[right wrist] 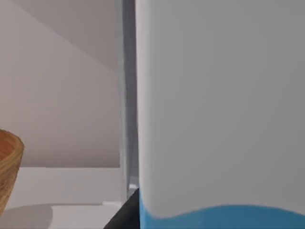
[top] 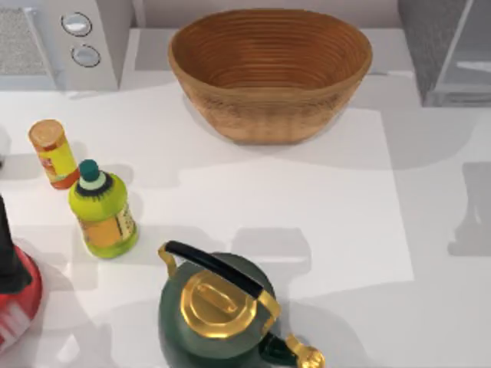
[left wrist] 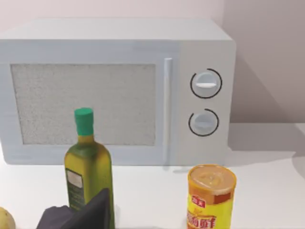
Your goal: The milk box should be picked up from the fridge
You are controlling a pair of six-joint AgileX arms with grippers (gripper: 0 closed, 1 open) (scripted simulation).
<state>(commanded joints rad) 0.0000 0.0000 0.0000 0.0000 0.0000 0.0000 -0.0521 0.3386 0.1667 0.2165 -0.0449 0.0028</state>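
The milk box (right wrist: 219,105) stands very close in the right wrist view, a broad white face with a sky-blue wavy band along its lower part. A dark part of my right gripper (right wrist: 125,213) lies against the box's edge. Beside the box runs a grey upright strip of the fridge (right wrist: 127,95). In the top view the fridge (top: 445,54) is the dark-grey cabinet with a pale panel at the back right. My left gripper (left wrist: 76,217) is parked low at the table's left, facing the microwave.
A woven basket (top: 270,70) sits at the back middle and a light-grey microwave (top: 69,42) at the back left. A yellow can (top: 52,153), a yellow-green bottle (top: 102,211) and a green-and-gold kettle (top: 219,310) stand on the left and front. An olive oil bottle (left wrist: 88,171) stands before the microwave.
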